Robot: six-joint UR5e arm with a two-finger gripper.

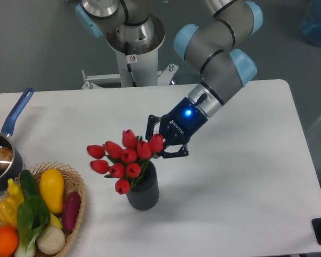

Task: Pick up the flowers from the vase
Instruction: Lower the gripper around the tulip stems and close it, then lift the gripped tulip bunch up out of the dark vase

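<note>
The flowers (123, 159), a bunch of red tulip buds with green stems, stand in the vase (144, 194), a small dark grey cylinder near the middle front of the white table. The bunch leans to the left over the vase's mouth. My gripper (161, 143) comes in from the upper right, just above the vase. Its jaws stand apart, with one finger (150, 128) behind and one in front of the rightmost bud, which sits between them. The stems inside the vase are hidden.
A wicker basket (76, 179) with colourful vegetables and fruit stands at the front left. A dark saucepan (1, 176) with a blue handle (18, 111) is at the left edge. The robot's base (132, 51) stands behind the table.
</note>
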